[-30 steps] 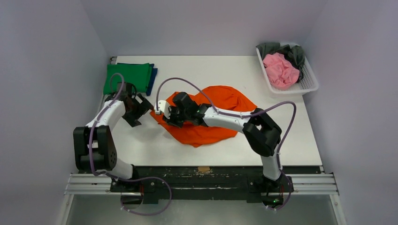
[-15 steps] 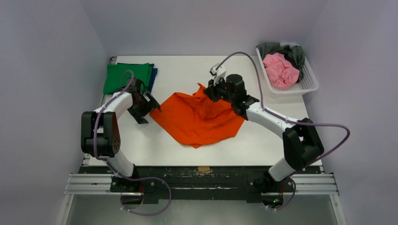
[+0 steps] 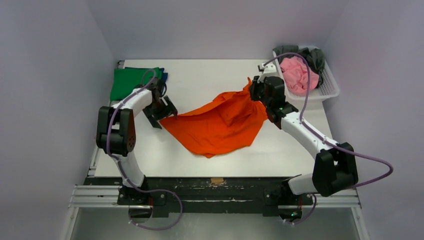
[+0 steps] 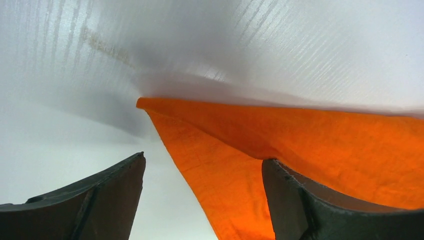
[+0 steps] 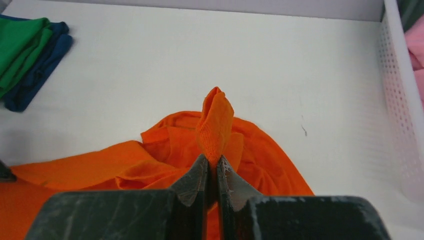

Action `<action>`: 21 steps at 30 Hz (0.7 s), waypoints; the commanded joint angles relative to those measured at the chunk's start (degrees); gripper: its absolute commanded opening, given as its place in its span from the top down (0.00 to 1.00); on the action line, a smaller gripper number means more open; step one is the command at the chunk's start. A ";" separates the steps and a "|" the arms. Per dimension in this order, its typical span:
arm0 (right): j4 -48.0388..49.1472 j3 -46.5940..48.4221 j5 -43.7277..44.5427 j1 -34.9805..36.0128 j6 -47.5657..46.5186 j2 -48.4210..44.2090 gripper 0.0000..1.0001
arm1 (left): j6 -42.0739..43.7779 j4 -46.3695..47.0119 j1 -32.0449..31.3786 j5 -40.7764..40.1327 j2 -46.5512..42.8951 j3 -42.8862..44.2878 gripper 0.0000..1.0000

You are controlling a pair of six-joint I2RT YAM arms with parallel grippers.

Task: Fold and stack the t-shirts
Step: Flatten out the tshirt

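Note:
The orange t-shirt (image 3: 220, 125) lies spread across the middle of the table, its right part lifted. My right gripper (image 3: 254, 90) is shut on a bunched fold of the orange t-shirt (image 5: 216, 125) and holds it up near the basket. My left gripper (image 3: 167, 111) is open at the shirt's left corner; in the left wrist view the orange cloth (image 4: 225, 170) runs between its spread fingers (image 4: 100, 200). Folded green (image 3: 135, 82) and dark blue (image 3: 163, 79) t-shirts lie stacked at the back left. Pink (image 3: 298, 75) and dark grey (image 3: 315, 57) shirts sit in the basket.
The white mesh basket (image 3: 330, 90) stands at the back right corner, close to my right gripper; its wall shows in the right wrist view (image 5: 397, 100). The green and blue stack also shows there (image 5: 25, 55). Grey walls enclose the table.
My right gripper has carried the shirt's fold from the left-middle up and to the right, stretching the cloth out. My left gripper has shifted slightly toward the shirt's left corner.

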 commanded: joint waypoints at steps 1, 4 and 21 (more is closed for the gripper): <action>-3.33 2.43 4.47 -2.09 0.72 -0.93 1.00 | 1.10 -2.79 -1.39 -1.75 1.23 3.80 0.17; -4.52 2.55 5.67 -3.19 0.25 -1.38 1.00 | 1.35 -3.08 -2.10 -1.81 1.87 4.68 0.19; -10.53 0.86 11.43 -9.35 -0.82 -4.11 1.00 | 1.39 2.76 -4.46 5.08 -2.21 -0.35 0.22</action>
